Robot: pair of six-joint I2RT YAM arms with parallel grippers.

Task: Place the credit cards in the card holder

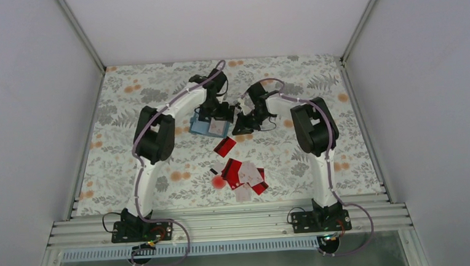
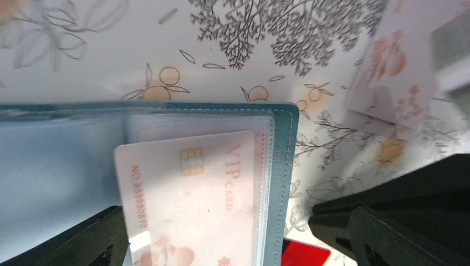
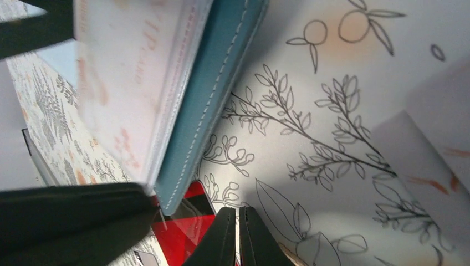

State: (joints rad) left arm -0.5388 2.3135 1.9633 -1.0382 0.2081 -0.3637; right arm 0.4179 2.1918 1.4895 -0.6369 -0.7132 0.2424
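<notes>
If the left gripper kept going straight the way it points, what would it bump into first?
Most likely the pale VIP card, tucked partly into the clear pocket of the teal card holder. The left gripper is open, and that card sits straight ahead of it, though the depth is hard to judge.

card holder [image 1: 199, 127] hemmed by left gripper [image 1: 218, 115], right gripper [image 1: 243, 126]

1. The card holder [image 1: 200, 126] lies at the tabletop's [image 1: 345, 157] far middle, one card [image 2: 194, 194] tucked inside it.
2. A lone card [image 1: 225, 146] lies just before it, nearer.
3. The remaining credit cards [image 1: 245, 175] lie heaped nearer still, slightly rightward.
</notes>
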